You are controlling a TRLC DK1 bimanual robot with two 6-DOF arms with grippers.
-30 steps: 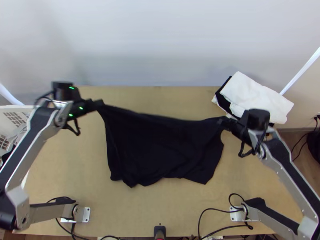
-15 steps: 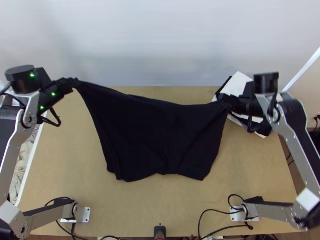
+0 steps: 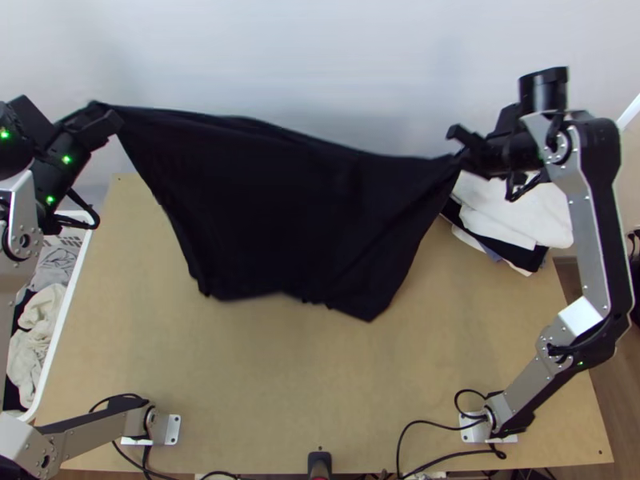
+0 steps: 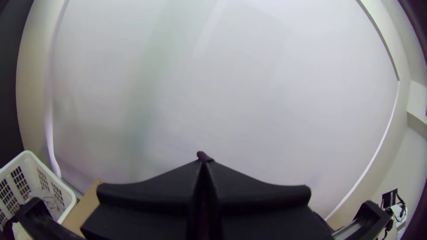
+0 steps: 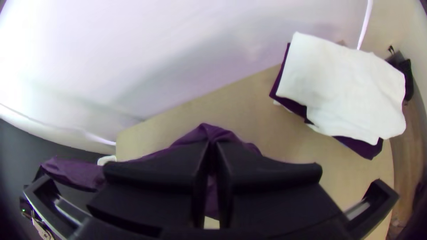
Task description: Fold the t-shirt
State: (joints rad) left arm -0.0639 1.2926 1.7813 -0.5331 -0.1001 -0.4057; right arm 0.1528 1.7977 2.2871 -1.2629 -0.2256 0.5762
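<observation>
The black t-shirt (image 3: 280, 216) hangs stretched between both grippers above the table, its lower edge uneven. In the top view my left gripper (image 3: 104, 120) holds one upper corner at the upper left; my right gripper (image 3: 464, 152) holds the other upper corner at the upper right. The left wrist view has my left gripper (image 4: 203, 166) shut, a small bit of cloth (image 4: 203, 155) poking out between its fingertips. My right gripper (image 5: 211, 149) is shut on the shirt (image 5: 209, 132), which looks purple in the right wrist view and runs off behind the fingers.
A stack of folded white and dark clothes (image 3: 512, 212) lies at the table's (image 3: 320, 384) far right corner. Beside the table's left edge stands a white basket (image 3: 68, 308) with clothes in it. The wall rises behind the table.
Both grippers have moved up the picture with the shirt, the left one also further left. The shirt's lower edge has shifted up the picture as well, and more of the near side of the clothes stack is uncovered.
</observation>
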